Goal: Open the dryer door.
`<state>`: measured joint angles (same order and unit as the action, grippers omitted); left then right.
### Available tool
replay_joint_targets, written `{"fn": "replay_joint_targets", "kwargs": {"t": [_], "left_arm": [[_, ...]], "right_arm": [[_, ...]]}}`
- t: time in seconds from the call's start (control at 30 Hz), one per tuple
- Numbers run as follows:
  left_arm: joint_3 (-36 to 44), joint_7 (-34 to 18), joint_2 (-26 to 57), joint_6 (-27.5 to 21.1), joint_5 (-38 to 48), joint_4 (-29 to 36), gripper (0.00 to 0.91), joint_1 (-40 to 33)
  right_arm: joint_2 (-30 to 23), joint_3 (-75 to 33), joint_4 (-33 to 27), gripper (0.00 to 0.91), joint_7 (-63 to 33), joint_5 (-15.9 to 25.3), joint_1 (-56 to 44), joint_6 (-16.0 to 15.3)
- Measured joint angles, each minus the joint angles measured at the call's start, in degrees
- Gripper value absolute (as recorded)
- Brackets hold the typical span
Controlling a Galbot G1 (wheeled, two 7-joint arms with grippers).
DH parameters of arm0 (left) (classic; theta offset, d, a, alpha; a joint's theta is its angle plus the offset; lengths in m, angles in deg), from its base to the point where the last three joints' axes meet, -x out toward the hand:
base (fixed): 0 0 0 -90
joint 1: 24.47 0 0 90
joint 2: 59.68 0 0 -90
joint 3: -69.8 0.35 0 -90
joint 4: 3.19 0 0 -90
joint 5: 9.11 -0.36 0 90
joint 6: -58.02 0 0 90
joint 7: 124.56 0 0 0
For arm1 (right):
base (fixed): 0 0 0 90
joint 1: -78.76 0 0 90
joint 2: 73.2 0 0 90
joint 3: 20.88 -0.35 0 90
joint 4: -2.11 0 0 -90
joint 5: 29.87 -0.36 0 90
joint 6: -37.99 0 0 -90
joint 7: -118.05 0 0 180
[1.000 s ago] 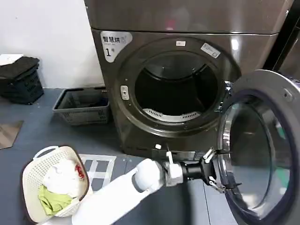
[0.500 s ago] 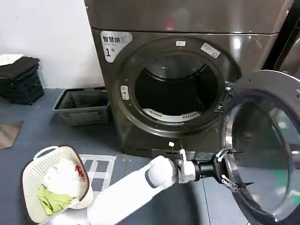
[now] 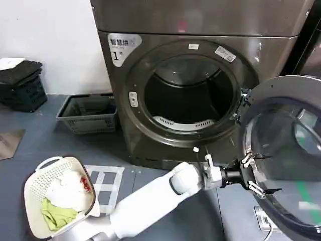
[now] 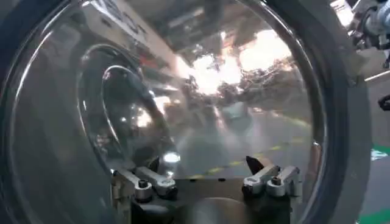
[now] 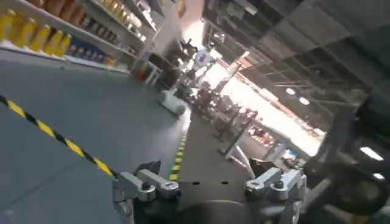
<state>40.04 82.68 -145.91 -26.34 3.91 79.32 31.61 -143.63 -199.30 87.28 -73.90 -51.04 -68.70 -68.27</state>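
Door (image 3: 288,150): swung wide open on its hinge at the drum's 3 o'clock side; chrome rim and dark glass face the camera at the head view's 4 o'clock. In the left wrist view the glass (image 4: 201,103) fills the frame, mirroring a bright room.
Dryer (image 3: 150,60): bronze-grey, white "1" label (image 3: 122,46) at 11 o'clock of the drum opening (image 3: 188,93), which stands dark and uncovered.
Left pincer (image 3: 255,174): reaches from the white arm (image 3: 150,201) to the door's inner edge at its 8 o'clock; its fingers (image 4: 149,182) are spread, one at each side, with the tips touching or just beside the rim. Nothing is pinched between them.
Right pincer (image 5: 207,182): seen from its own wrist camera, fingers spread, nothing between them, pointing over a grey floor (image 5: 73,158) with a yellow-black stripe.
Floor items: white basket (image 3: 57,193) of laundry at 8 o'clock, grey crate (image 3: 88,113) at the dryer's 9 o'clock, black crate (image 3: 21,84) beyond.
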Motion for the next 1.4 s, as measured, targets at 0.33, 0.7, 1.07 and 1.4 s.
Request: {"fn": "replay_joint_targets", "kwargs": {"t": [0.33,0.7,1.07,1.4], "left_arm": [[-0.1,-0.6,-4.3,0.7,-0.8,-5.6,0.907,-1.4],[-0.4,-2.3,-6.0,0.6,-2.2,-12.1,0.907,-3.5],[-0.5,-2.8,-6.0,0.1,-2.3,-12.8,0.907,-3.6],[-0.2,-2.1,-6.0,-0.3,-0.4,-11.0,0.907,-3.1]], "right_arm": [[-1.3,-2.3,-2.1,0.907,-1.8,3.5,-0.6,0.9],[-2.0,-2.8,-1.2,0.907,-1.6,3.1,-0.7,1.2],[-1.8,-3.3,-0.7,0.907,-2.0,3.1,-0.8,0.5],[-1.8,-3.4,-0.8,0.907,-1.9,3.1,-0.8,0.5]]}}
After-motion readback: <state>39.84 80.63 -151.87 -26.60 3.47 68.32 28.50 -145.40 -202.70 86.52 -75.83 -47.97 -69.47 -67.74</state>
